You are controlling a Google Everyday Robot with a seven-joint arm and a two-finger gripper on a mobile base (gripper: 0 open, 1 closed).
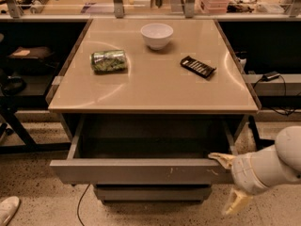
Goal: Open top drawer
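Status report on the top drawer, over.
End effector at right end of top drawer front, open, upper finger over its rim. Drawer pulled out, grey interior showing. Nothing seen in its path.
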